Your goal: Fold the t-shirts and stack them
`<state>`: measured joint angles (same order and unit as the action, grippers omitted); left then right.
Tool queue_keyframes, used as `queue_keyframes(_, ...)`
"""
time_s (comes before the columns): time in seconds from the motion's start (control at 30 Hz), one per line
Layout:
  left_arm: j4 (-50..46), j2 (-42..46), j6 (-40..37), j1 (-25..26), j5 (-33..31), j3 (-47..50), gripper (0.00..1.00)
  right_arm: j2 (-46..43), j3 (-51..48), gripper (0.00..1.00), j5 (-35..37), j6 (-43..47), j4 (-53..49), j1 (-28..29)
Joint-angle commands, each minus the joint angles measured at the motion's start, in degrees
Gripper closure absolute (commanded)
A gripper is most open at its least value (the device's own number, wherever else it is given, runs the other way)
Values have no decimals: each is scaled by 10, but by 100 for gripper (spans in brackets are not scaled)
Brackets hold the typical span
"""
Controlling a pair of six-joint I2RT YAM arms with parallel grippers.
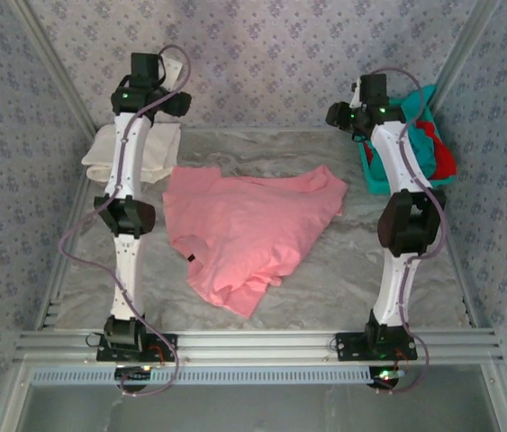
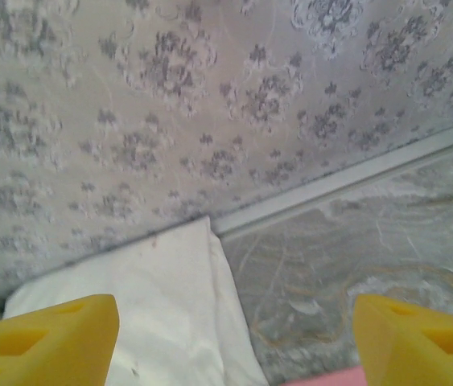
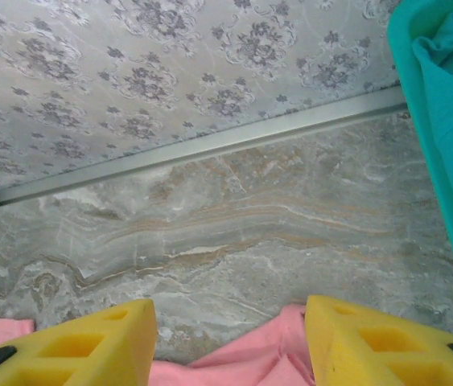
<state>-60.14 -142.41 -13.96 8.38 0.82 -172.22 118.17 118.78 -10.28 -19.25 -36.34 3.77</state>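
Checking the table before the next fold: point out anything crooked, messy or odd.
The salmon pink t-shirt lies unfolded and rumpled mid-table, turned askew, its near edge bunched. A red shirt appears to spill over the rim of the teal basket at far right. The cream-white shirt, far left, looks neatly folded.

Salmon-pink t-shirt [image 1: 248, 229] spread rumpled mid-table, cream t-shirt [image 1: 156, 151] folded far-left

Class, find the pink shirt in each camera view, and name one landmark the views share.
Top external: pink shirt, spread out at centre.
Left wrist: pink shirt, a sliver at the bottom edge.
Right wrist: pink shirt, along the bottom edge.
Shared landmark: the marbled table.
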Motion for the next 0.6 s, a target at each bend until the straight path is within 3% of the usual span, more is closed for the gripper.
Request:
queue_keyframes(0.0,-77,60,48,47,-5,-77,25,-110,-88,46,-34,6,6,16)
queue_keyframes(0.13,-206,25,105,111,-39,-100,29,-197,-274,45,-15,2,62,41)
queue_keyframes(0.23,-283,-9,120,175,-95,-101,30,-198,-335,46,-17,15,71,50)
queue_keyframes(0.3,-304,-22,122,210,-98,-101,30,-177,-341,47,-17,25,59,52)
queue_keyframes(0.47,-280,11,134,225,16,-68,28,-152,-360,48,-29,42,70,51)
queue_keyframes(0.57,-259,101,141,204,87,106,21,-140,-361,48,-45,36,75,50)
